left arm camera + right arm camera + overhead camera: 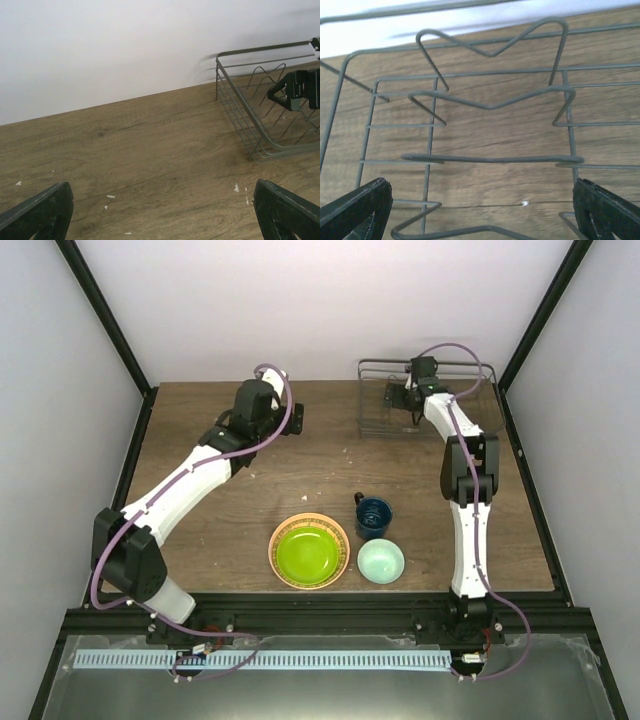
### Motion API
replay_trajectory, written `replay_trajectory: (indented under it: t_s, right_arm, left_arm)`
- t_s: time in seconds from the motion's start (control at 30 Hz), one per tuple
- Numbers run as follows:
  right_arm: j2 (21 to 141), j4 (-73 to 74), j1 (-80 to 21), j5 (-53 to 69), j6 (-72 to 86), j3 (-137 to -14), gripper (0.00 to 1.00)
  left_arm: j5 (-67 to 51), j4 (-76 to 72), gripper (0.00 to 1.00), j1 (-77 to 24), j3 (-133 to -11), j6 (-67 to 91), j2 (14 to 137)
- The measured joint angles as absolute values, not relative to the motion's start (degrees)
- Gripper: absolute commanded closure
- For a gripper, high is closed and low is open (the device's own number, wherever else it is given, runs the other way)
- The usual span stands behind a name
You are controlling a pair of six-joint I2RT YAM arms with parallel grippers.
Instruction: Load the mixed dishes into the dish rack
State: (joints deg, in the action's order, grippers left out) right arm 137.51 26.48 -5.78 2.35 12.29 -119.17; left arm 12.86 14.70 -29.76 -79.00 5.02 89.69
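Observation:
The wire dish rack (380, 363) stands at the table's back right and holds no dishes. My right gripper (398, 394) is open and empty, hovering inside the rack above its wire dividers (490, 100). My left gripper (296, 419) is open and empty over bare table left of the rack (240, 117). The lime-green plate (308, 553) lies on an orange woven-patterned plate (276, 550) at the front centre. The dark blue mug (374, 517) stands upright beside it. The mint-green bowl (381, 561) sits just in front of the mug.
The wooden table (200, 440) is enclosed by white walls on three sides with black frame posts at the corners. Small white crumbs (236, 188) dot the wood near the left gripper. The right gripper's black fingers (292, 90) show in the left wrist view.

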Motion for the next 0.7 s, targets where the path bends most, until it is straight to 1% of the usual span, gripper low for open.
replay_trajectory:
  t_s: [0.4,0.7]
  right_arm:
    - [138.0,30.3,-9.8,2.2,11.6,-119.2,0.00]
    - [138.0,33.0,-13.0,-1.5,11.7,-119.1,0.00]
  left_arm:
    - [14.0,15.2,0.00,-29.1,-77.2,4.7,87.3]
    - [14.4,15.5,0.00,-29.1,-76.6,4.6,86.5]
